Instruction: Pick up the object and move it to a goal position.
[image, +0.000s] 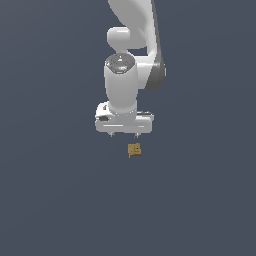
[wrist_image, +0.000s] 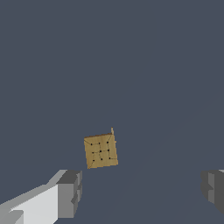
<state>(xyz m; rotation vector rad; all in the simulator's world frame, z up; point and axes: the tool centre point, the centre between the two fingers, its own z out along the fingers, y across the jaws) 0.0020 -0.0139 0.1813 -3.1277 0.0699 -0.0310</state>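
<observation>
Judging from how things lie, you are at the very front of the task: the golden-brown block (image: 134, 149) sits alone on the dark surface (image: 50, 200), nothing has hold of it, and the lift and the carry to the goal are all still ahead of you. The gripper (image: 124, 135) hangs over the surface with its fingers spread wide and nothing between them; the block lies free, near the fingertips but apart from them, a little toward the exterior view's right of the gripper's midline. No goal marker shows in either picture, so you cannot tell from here where the block must end up. The exterior view gives you the white arm (image: 132, 45) coming down from above and the whole hand squared over the scene, but the block there is only a small tan patch with its face unreadable. The wrist view fills that in: you see the block (wrist_image: 101, 151) as a flat squarish tile with a grid of small dark dots, turned slightly askew to the line across the jaws, and the two grey finger pads (wrist_image: 70, 192) standing well apart with the block beyond the gap and nearer this one. You will probably need to centre over it before you descend and close.
</observation>
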